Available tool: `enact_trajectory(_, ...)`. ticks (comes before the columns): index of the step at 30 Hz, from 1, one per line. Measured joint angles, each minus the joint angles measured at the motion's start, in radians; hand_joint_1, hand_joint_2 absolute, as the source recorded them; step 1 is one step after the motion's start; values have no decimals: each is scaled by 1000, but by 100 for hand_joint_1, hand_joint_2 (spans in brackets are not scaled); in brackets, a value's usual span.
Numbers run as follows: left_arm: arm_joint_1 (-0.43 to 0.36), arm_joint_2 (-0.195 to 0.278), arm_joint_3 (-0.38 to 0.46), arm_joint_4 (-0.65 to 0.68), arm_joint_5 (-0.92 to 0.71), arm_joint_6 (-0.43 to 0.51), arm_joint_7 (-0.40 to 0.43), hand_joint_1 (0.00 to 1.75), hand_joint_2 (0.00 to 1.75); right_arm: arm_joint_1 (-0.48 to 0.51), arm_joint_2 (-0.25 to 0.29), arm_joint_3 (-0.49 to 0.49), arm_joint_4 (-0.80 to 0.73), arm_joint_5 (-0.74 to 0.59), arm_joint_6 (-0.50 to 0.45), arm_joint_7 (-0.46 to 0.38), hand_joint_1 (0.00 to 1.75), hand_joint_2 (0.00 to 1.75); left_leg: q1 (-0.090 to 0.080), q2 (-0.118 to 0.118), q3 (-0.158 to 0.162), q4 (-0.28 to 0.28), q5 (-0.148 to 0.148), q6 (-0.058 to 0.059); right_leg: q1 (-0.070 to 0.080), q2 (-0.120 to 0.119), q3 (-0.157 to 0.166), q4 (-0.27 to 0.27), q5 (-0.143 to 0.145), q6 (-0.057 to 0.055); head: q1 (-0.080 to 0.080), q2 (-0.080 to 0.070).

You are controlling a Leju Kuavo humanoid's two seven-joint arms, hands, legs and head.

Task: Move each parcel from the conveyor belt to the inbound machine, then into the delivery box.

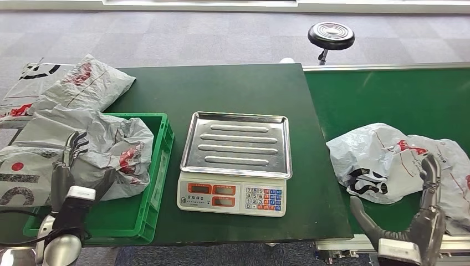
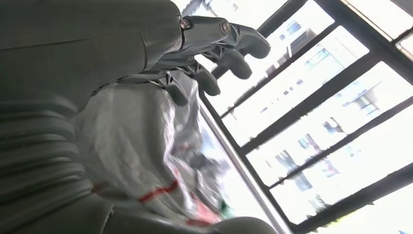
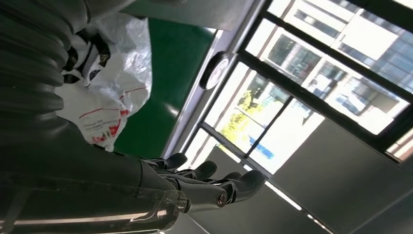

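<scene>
Left robot hand (image 1: 69,166) at eight o'clock over the green delivery box (image 1: 158,166), fingers spread and seemingly holding nothing, resting against or just above the crumpled grey parcels (image 1: 111,147) heaped inside; hard to tell contact from the blurred wrist view. Right robot hand (image 1: 424,213) at four o'clock, open with thumb apart, near edge of the white parcel (image 1: 377,160) lying on the green conveyor belt (image 1: 388,94), not gripping it. Steel-trayed scale (image 1: 235,160) bare at centre of the worktop (image 1: 221,86), more parcels (image 1: 66,83) at ten o'clock.
</scene>
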Motion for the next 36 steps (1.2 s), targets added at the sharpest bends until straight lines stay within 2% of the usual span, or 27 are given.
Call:
enact_trajectory(3,25,-63,-12,-61,173,-32,-12,0,0,-72,-71,-50,72,112,14,129,0,175,0,-1,0,1,1,2,0,-2,1,-1,1,2,0,0)
enact_trajectory(6,29,-108,-39,-97,246,-29,-14,0,0,-170,-161,-93,175,206,23,209,0,175,0,-2,-1,2,2,4,0,-3,2,-1,3,4,0,0)
enact_trajectory(9,27,-132,-71,-111,295,-24,-18,0,0,-262,-241,-110,283,301,12,274,0,175,0,-2,0,3,4,5,0,-4,3,-1,4,4,0,0)
enact_trajectory(12,16,-145,-95,-112,319,-11,-32,0,0,-340,-309,-116,391,372,-15,309,0,175,0,-3,-1,3,5,4,0,-5,3,-1,5,4,0,0)
enact_trajectory(16,7,-152,-116,-112,341,0,-45,0,0,-408,-375,-120,503,487,-65,353,0,175,0,-5,-1,3,5,4,0,-6,3,-1,5,4,0,0)
enact_trajectory(21,4,-153,-146,-112,356,9,-60,0,0,-517,-458,-120,710,674,-86,460,0,175,0,-7,-2,3,5,4,0,-7,3,-1,5,4,0,0)
enact_trajectory(24,8,-152,-162,-111,343,17,-69,0,0,-552,-504,-120,814,715,-87,496,0,175,0,-11,-3,4,6,4,0,-10,4,-1,5,4,0,0)
enact_trajectory(29,8,-151,-175,-109,338,23,-70,0,0,-570,-536,-120,900,723,-87,497,0,175,0,-12,-3,4,5,4,0,-10,3,-1,4,4,0,0)
enact_trajectory(31,8,-151,-176,-109,337,22,-70,0,0,-573,-541,-120,918,724,-87,497,0,87,0,-12,-3,3,6,4,0,-10,3,-1,4,4,0,0)
enact_trajectory(33,8,-151,-179,-107,339,17,-69,0,0,-577,-542,-120,931,724,-77,495,0,87,0,-12,-3,3,6,4,0,-10,3,-1,4,4,0,0)
enact_trajectory(35,8,-150,-182,-105,338,7,-68,0,0,-581,-544,-120,945,724,-51,496,0,175,0,-12,-3,3,6,4,0,-10,3,-1,4,4,0,0)
enact_trajectory(36,9,-149,-183,-103,334,4,-68,0,0,-585,-545,-120,956,723,-32,502,0,175,0,-12,-3,3,6,4,0,-10,3,-1,4,4,0,0)
